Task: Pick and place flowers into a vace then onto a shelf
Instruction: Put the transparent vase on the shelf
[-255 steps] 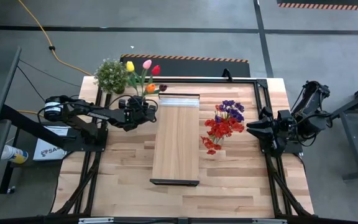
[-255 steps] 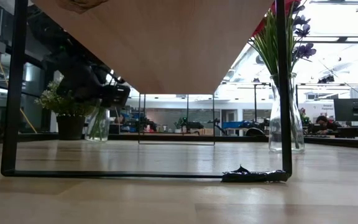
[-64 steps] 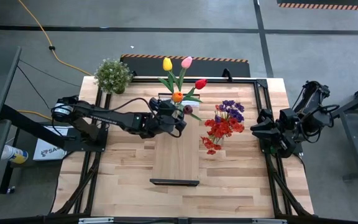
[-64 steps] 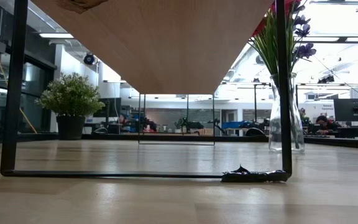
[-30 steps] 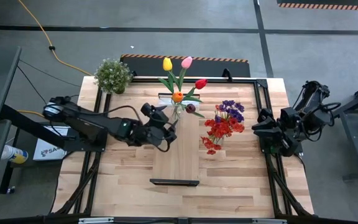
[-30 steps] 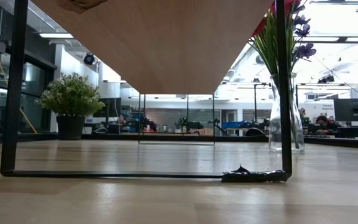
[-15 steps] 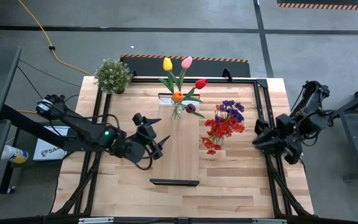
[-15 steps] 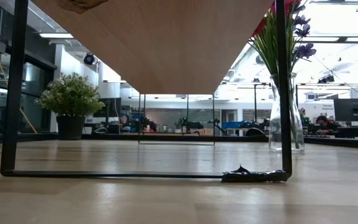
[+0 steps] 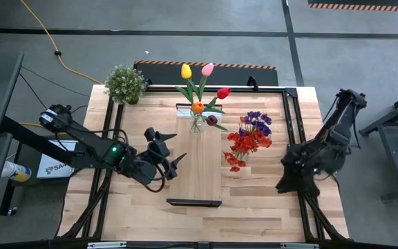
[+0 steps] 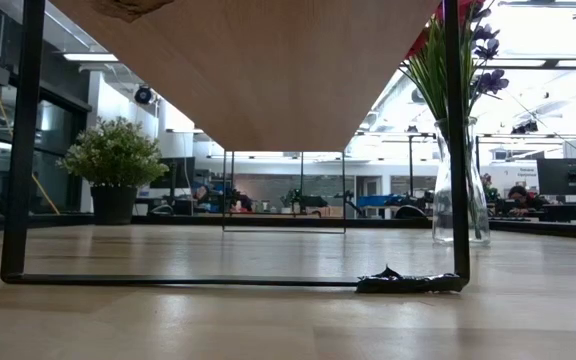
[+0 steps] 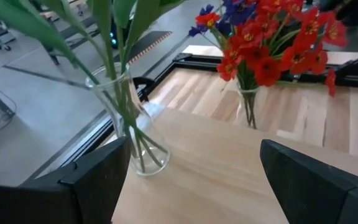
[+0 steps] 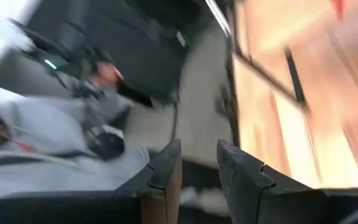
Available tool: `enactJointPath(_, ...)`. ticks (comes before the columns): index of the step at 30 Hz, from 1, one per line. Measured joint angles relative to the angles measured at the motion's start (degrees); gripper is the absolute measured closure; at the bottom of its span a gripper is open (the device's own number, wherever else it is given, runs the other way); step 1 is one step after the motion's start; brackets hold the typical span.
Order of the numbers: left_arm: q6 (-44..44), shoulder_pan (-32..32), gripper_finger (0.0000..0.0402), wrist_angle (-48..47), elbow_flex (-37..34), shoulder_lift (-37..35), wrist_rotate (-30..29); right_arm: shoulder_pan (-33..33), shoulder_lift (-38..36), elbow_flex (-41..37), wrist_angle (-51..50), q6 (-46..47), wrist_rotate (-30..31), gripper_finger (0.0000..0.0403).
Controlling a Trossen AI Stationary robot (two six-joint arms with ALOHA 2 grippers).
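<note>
We see the tulips (image 9: 200,86), yellow, pink, red, orange and maroon on long green stems, standing in a clear glass vase (image 11: 137,140) that sits on the long light-wood shelf (image 9: 197,166), near the shelf's end with the pale metallic strip. Just beside the shelf, a second clear glass vase (image 10: 460,190) on the planked wooden tabletop (image 9: 254,200) holds the red-petalled sprays and purple cluster (image 9: 249,138).

Our left gripper (image 9: 170,155) hovers at the shelf's left edge, apart from the tulip vase, its two dark fingers (image 11: 95,180) spread wide with nothing between them.

Our right gripper (image 9: 287,181) hangs over the table's right side; its fingers (image 12: 163,177) stand a narrow gap apart, holding nothing.

A bushy green potted plant (image 9: 125,84) stands at the table's far left corner.
</note>
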Motion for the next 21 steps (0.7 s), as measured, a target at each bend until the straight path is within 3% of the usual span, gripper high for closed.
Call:
enactJointPath(4,-2.71,0.03,0.0011,-2.17,0.0,-0.02,-0.02,5.04,2.05,0.0,-8.2,8.64,-0.14,0.0309)
enactJointPath(9,-5.89,0.03,0.0011,-3.41,0.0,-0.02,0.3,13.78,3.25,0.0,-13.07,16.12,4.92,0.0309)
enactJointPath(15,-7.85,0.1,0.0011,-3.26,0.0,-0.02,0.34,22.92,1.88,0.0,-17.8,17.15,15.26,0.0309)
enactJointPath(21,-8.7,0.1,0.0011,-3.02,0.0,-0.02,0.36,24.54,-3.84,0.0,-22.29,14.06,16.88,0.0309)
